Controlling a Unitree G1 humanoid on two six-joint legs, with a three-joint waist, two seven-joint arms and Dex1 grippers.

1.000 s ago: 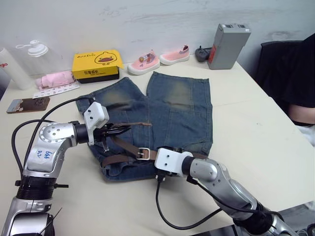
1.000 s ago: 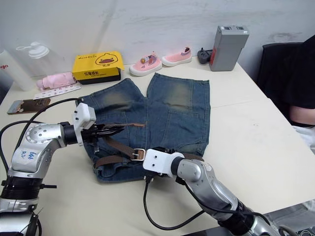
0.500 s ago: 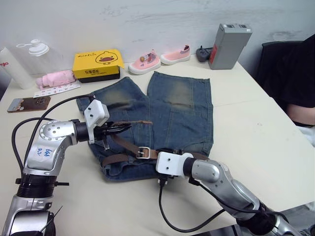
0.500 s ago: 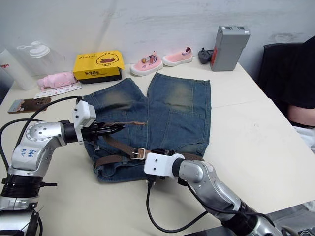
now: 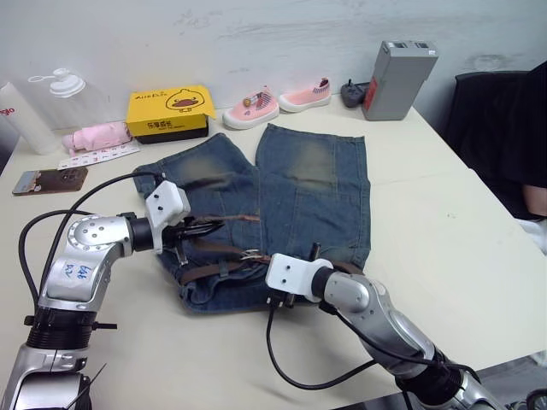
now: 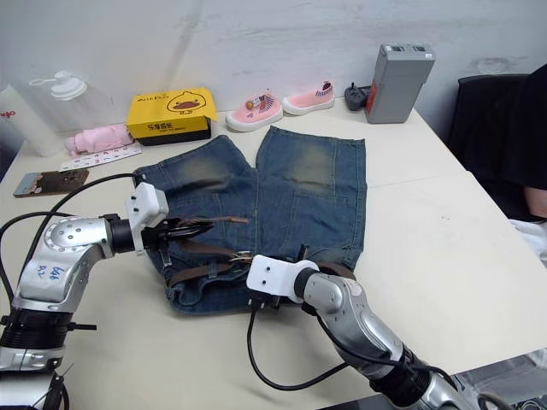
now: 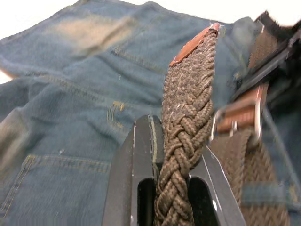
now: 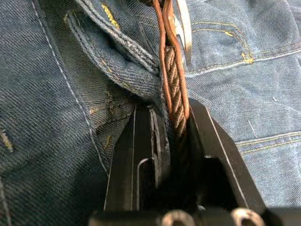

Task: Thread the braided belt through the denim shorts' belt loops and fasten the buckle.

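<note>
The denim shorts (image 5: 312,184) lie flat on the table, waistband toward me. The braided belt (image 7: 188,94) runs along the waistband. My left gripper (image 7: 176,136) is shut on the strap a short way behind its tan leather tip (image 5: 252,219), which it holds just above the left leg. My right gripper (image 8: 171,110) is shut on the belt right behind the silver buckle (image 8: 183,28), with a fold of waistband beside the strap. In the head views its white wrist block (image 5: 286,275) hides those fingers. A belt loop (image 8: 108,33) lies beside the strap.
At the back stand a yellow box (image 5: 168,111), pink shoes (image 5: 275,102), a grey box (image 5: 396,79) and a white bottle (image 5: 21,115). A pink cloth (image 5: 94,137) and a phone (image 5: 49,179) lie at the left. A person sits at the right edge (image 5: 521,111).
My right gripper has shifted left and up the waistband with the buckle end, which has turned on edge. The waistband there has bunched. The left gripper has dropped slightly with the tip.
</note>
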